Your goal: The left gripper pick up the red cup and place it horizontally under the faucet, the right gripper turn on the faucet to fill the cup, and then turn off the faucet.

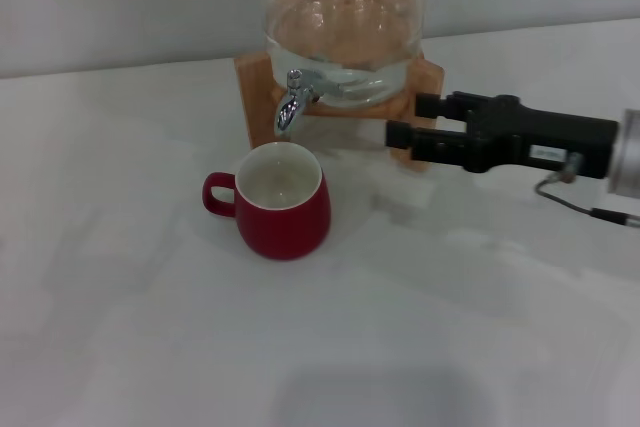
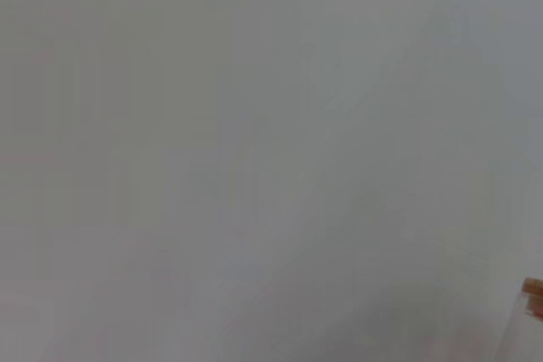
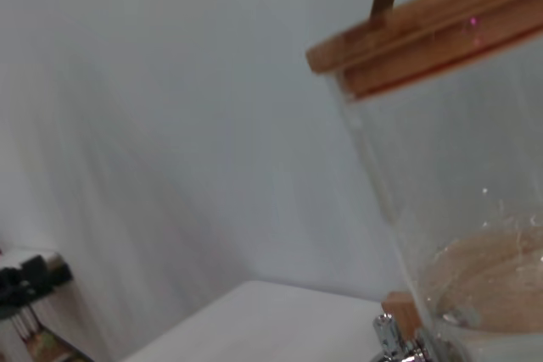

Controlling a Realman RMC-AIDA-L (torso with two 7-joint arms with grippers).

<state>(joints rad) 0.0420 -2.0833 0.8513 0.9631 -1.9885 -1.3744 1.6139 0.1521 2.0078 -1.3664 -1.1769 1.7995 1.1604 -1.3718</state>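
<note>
The red cup stands upright on the white table, handle pointing left, its white inside showing. It sits just in front of and below the chrome faucet, whose spout points down over the cup's far rim. The faucet is mounted on the glass water jar, which rests on a wooden stand. My right gripper hovers to the right of the faucet, level with the stand, its fingers open and holding nothing. The right wrist view shows the jar wall and the faucet top. My left gripper is out of view.
A thin cable trails from my right wrist. The jar carries a wooden lid. A small dark object sits far off at the edge of the right wrist view. The left wrist view shows a pale wall and a bit of the jar in the corner.
</note>
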